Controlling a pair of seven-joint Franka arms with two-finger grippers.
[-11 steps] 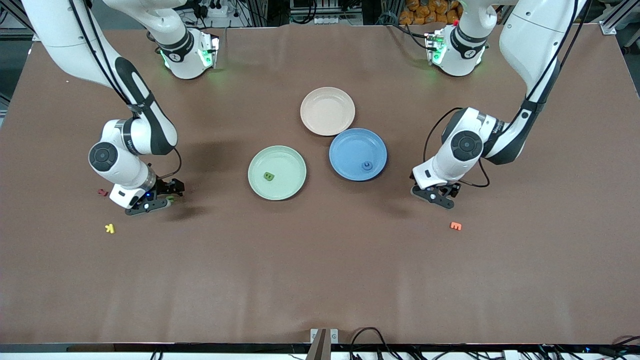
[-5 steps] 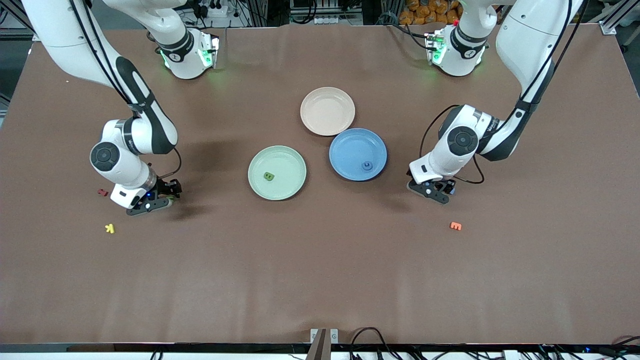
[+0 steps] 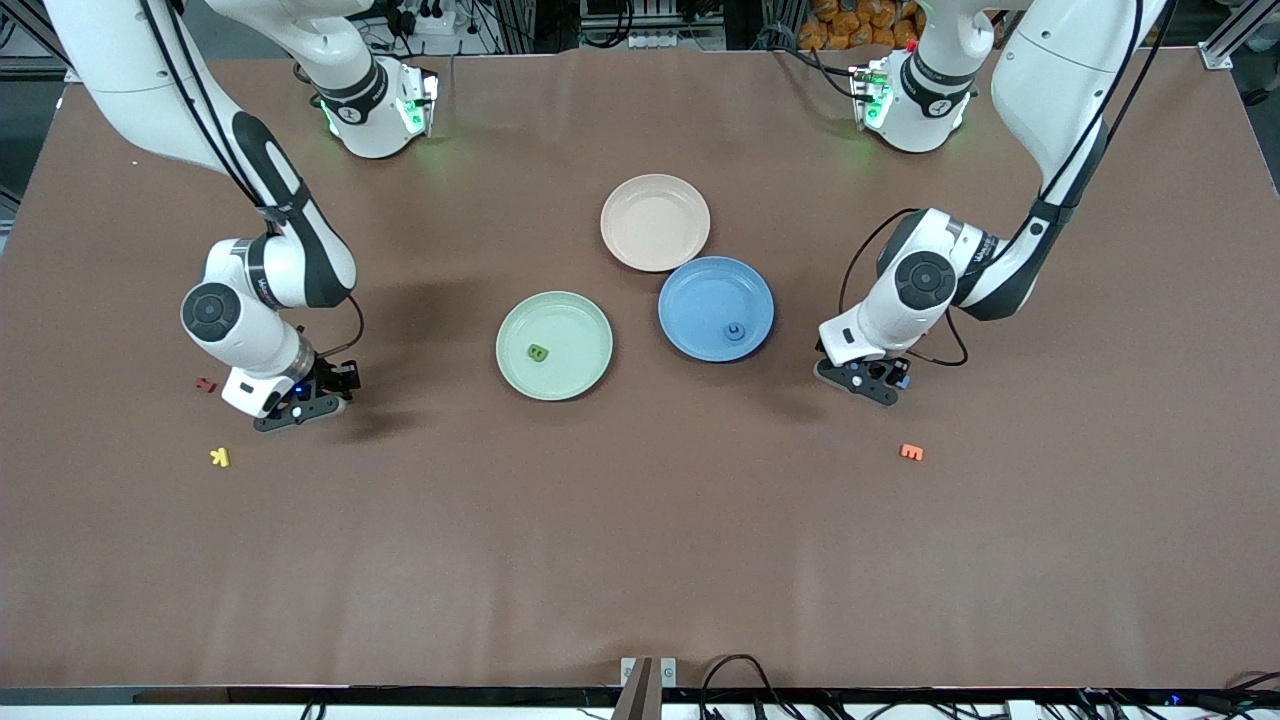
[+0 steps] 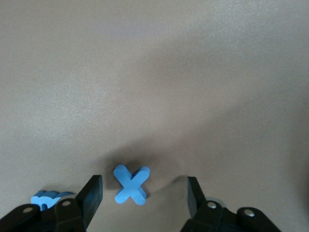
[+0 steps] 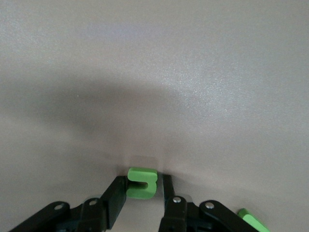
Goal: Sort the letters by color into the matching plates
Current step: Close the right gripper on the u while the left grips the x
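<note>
Table: a brown mat (image 3: pixel 640 520) covered it, with a beige plate (image 3: pixel 655 222) lying unused.
Plates: the green plate (image 3: pixel 554 345) held a green letter (image 3: pixel 538 352); the blue plate (image 3: pixel 716 308) held a blue letter (image 3: pixel 736 332).
Right gripper (image 5: pixel 143 193): down at the table toward the right arm's end, fingers closing around a green piece (image 5: pixel 142 182); another green piece (image 5: pixel 252 220) lay just beside.
Left gripper (image 4: pixel 144 195): low toward the left arm's end, fingers spread either side of a blue X (image 4: pixel 131 184), not touching; a second blue piece (image 4: pixel 46 199) lay by one finger.
Handling: the foam looked light and squashy; a gentle pinch across the flat edges should do.
Strays: red (image 3: pixel 205 384), yellow (image 3: pixel 220 457) and orange (image 3: pixel 911 452) letters.
</note>
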